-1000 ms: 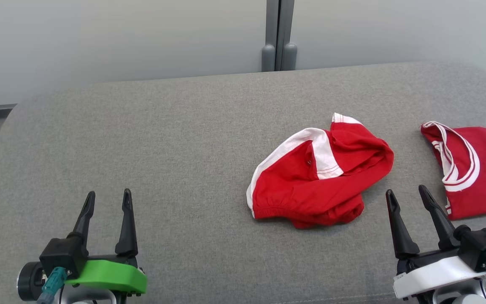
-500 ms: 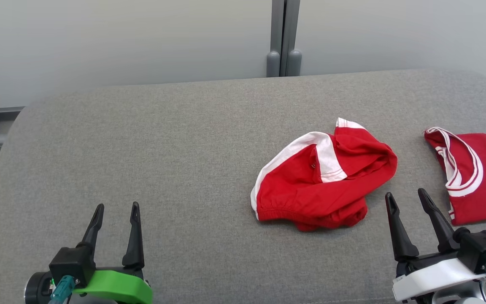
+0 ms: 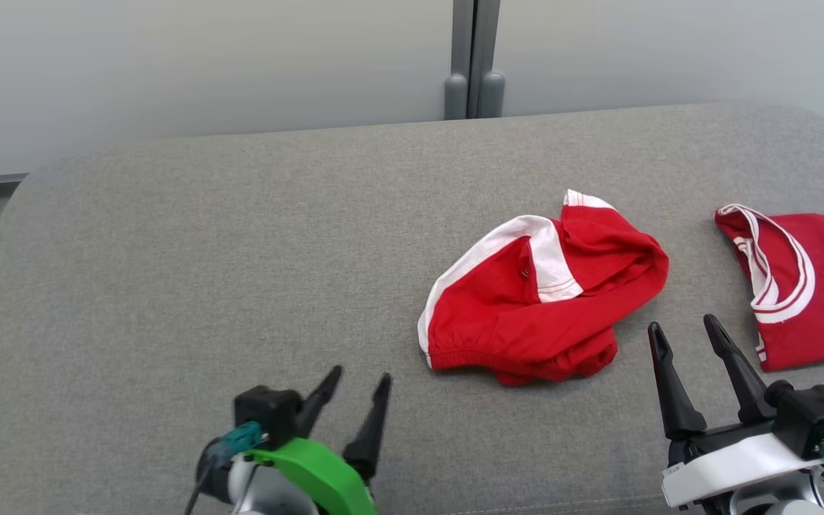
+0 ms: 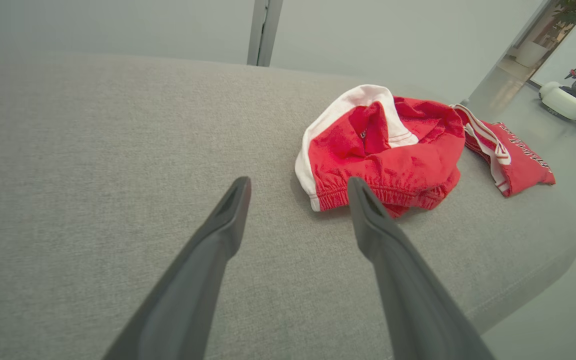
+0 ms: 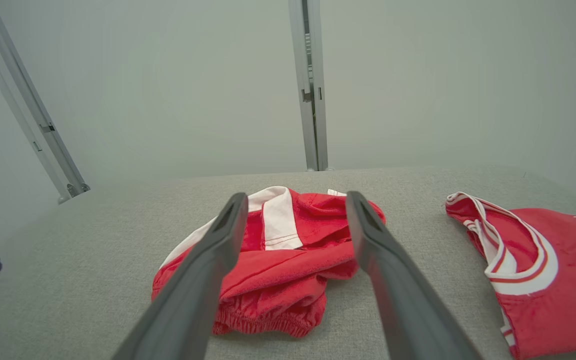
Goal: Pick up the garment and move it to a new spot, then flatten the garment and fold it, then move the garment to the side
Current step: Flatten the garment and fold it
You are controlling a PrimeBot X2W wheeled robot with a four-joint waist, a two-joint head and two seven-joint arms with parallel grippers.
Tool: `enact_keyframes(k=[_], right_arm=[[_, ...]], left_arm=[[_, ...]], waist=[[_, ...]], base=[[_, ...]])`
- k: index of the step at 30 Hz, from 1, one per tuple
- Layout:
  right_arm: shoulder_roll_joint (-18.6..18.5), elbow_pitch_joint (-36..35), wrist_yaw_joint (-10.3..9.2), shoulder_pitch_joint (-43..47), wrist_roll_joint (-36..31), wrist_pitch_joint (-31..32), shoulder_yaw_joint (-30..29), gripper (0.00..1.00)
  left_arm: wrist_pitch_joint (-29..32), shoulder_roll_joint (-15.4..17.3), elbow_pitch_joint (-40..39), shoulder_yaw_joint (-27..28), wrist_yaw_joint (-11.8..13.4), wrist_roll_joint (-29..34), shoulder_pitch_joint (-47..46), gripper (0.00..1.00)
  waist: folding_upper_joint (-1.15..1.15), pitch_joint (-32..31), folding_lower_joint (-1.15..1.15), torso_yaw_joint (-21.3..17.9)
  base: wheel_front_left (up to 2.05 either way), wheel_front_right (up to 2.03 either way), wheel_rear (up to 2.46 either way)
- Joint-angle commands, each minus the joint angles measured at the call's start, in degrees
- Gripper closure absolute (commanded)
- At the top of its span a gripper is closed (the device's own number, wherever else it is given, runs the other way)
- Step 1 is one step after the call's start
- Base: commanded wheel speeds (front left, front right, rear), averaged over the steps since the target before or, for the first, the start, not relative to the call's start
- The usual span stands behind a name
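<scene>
The shorts (image 3: pixel 541 300), red with white side stripes, lie crumpled right of centre on the grey counter (image 3: pixel 240 250), elastic waistband toward the robot. Neither gripper touches them. The left gripper (image 3: pixel 360 374) hangs near the front edge, fingers slanted toward the shorts, jaws released and empty. The right gripper (image 3: pixel 682 324) sits just beside the heap's near right corner, between the shorts and the jersey (image 3: pixel 812 286), jaws likewise spread with nothing between them.

The step in hand looks like the first pick-up. To do it well, I would bring each gripper to one end of the waistband, the firmest edge that shows, and not to the loose folds on top, which would likely come up as a lump. The jaws should come in low, one finger sliding under the hem before they clench. The right arm should keep off the jersey so as not to snag it. Lift both ends together and carry toward the bare left half.

Count: two garments, one pair of shorts and one jersey; two grippers, two fingers each; one counter.
</scene>
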Motion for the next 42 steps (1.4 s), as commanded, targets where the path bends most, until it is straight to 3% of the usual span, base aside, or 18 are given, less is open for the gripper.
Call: enact_keyframes(k=[1, 6, 9, 17, 25, 27, 28, 31, 33, 42], right_arm=[[-0.40, -0.44, -0.01, -0.89, 0.37, -0.05, 0.34, 0.00], [-0.51, -0.28, -0.01, -2.49, 0.75, -0.51, 1.19, 0.00], [-0.33, 0.36, -0.01, -3.58, 1.12, -1.13, 1.43, 0.00], [-0.08, 1.51, -0.01, -4.74, 1.65, -2.26, 1.39, 0.00], [-0.01, 2.57, -0.01, -5.48, 1.89, -3.18, 1.74, 0.00], [0.00, 2.72, -0.01, -5.57, 1.91, -3.22, 1.60, 0.00], [0.04, 2.80, -0.01, -5.58, 1.92, -3.35, 1.44, 0.00], [0.30, 2.96, -0.01, -5.54, 1.87, -3.55, 1.04, 0.00], [0.37, 3.10, -0.01, -5.50, 1.90, -3.64, 0.74, 0.00], [0.85, 3.63, -0.01, -5.77, 2.18, -4.05, 0.05, 0.00]], left_arm=[[2.37, -1.92, 1.80, -2.00, -2.38, -2.03, -2.20, 0.00], [5.12, -4.57, 8.84, -4.43, -5.53, -5.85, -7.04, 0.00], [4.54, -6.05, 16.43, -2.48, -6.53, -12.18, -10.60, 0.00], [1.91, -6.61, 27.67, 0.40, -7.61, -19.71, -16.35, 0.00], [1.15, -6.72, 35.04, -1.39, -8.29, -23.48, -20.73, 0.00], [0.98, -6.75, 35.89, -1.85, -8.27, -24.40, -21.48, 0.73], [0.76, -6.75, 36.14, -2.17, -8.27, -24.40, -21.78, 1.00], [-1.17, -5.88, 36.30, -3.10, -8.25, -22.58, -22.86, 1.00], [-3.13, -4.21, 36.07, -3.56, -6.80, -20.33, -23.62, 1.00], [-8.73, 7.38, 25.20, -7.12, 3.84, -4.88, -30.13, 1.00]], waist=[[0.00, 1.58, 0.00, -1.73], [0.00, 4.24, 0.00, -5.37], [0.00, 5.94, 0.00, -8.66], [0.00, 7.84, 0.00, -13.23], [0.00, 8.70, 0.00, -15.40], [0.00, 8.84, 0.00, -15.39], [0.00, 8.87, 0.00, -15.30], [0.00, 8.91, 0.00, -14.71], [0.00, 8.92, 0.00, -14.08], [0.00, 9.08, 0.00, -10.08]], base=[[0.00, 0.00, 0.00], [0.00, 0.00, 0.00], [0.00, 0.00, 0.00], [0.00, 0.00, 0.00], [0.00, 0.00, 0.00], [0.00, 0.00, 0.00], [0.00, 0.00, 0.00], [0.00, 0.00, 0.00], [0.00, 0.00, 0.00], [0.00, 0.00, 0.00]])
